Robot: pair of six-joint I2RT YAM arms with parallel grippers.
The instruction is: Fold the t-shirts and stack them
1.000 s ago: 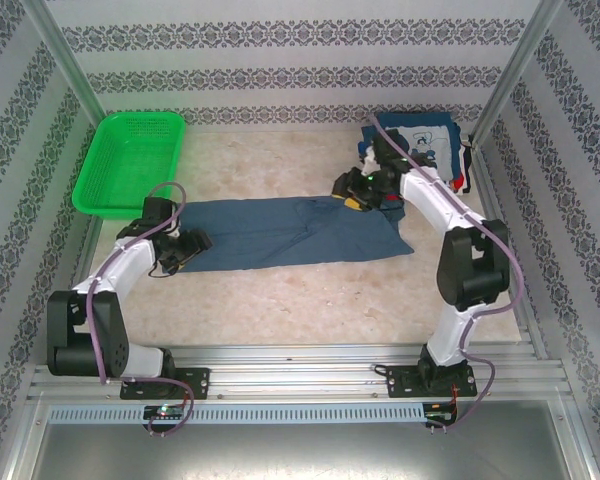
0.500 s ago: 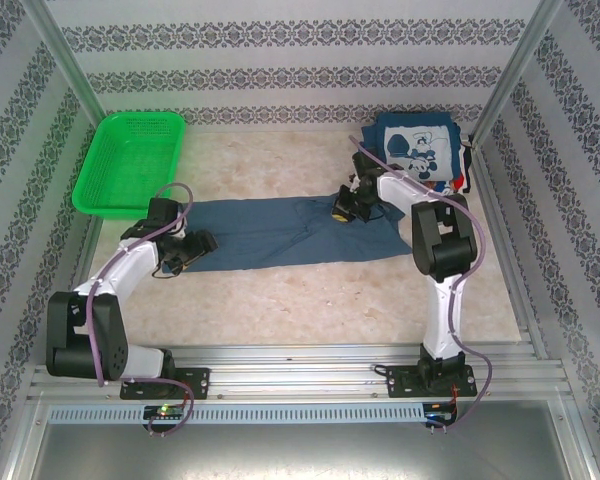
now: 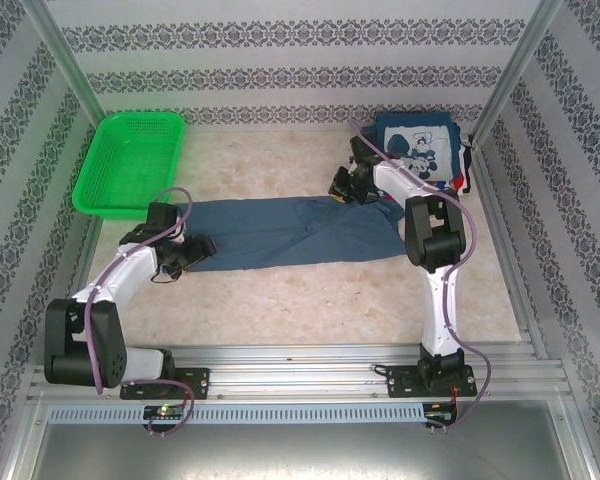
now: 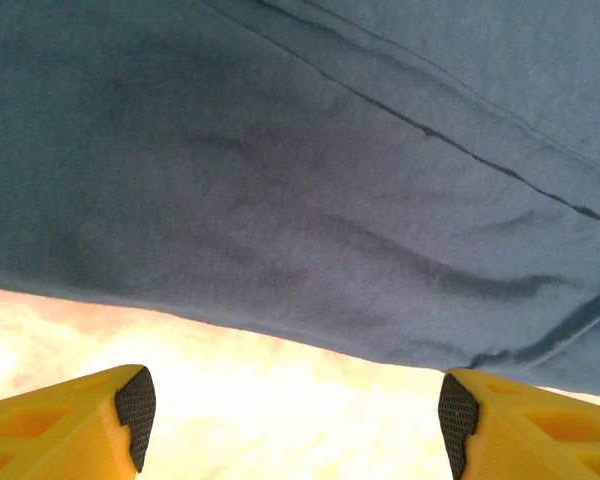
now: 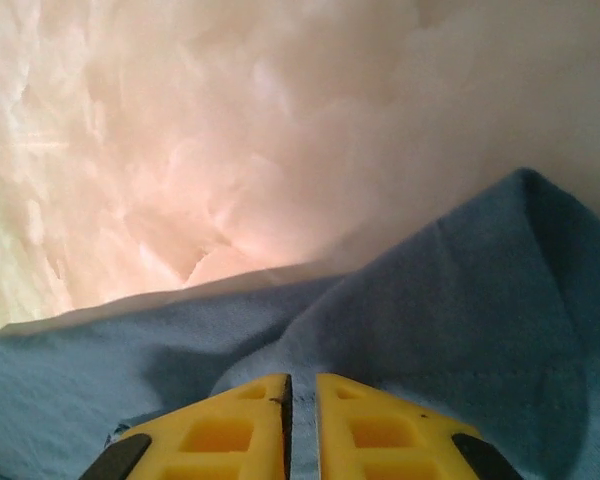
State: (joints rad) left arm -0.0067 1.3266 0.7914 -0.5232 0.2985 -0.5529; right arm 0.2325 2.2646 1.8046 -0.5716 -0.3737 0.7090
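One large table [image 3: 310, 300] carries everything. The biggest thing on it is the slate-blue t-shirt [image 3: 280, 232], which lies flat and stretched across the middle, from the left arm to the right arm. The green basket [image 3: 130, 160] stands at the far left corner, almost touching the cloth. The navy t-shirts [image 3: 420, 150] sit as a folded pile at the far right corner, with the white mouse print facing up.

A second ago the right arm reached over this pile and hid a part of it. Now the arm is drawn back and the print is in plain sight. The right claw [image 5: 302, 400] has come to the far edge of the blue shirt, and its fingers have narrowed until they are almost together. The cloth rises up to their tips, so I judge that it pinches the shirt there.

The left claw [image 4: 290, 410] has hardly moved. It stands wide, just beside the near left edge of the shirt, with nothing between its fingers [image 4: 135, 400].

I think the fold cannot begin until this left side also takes its hold.
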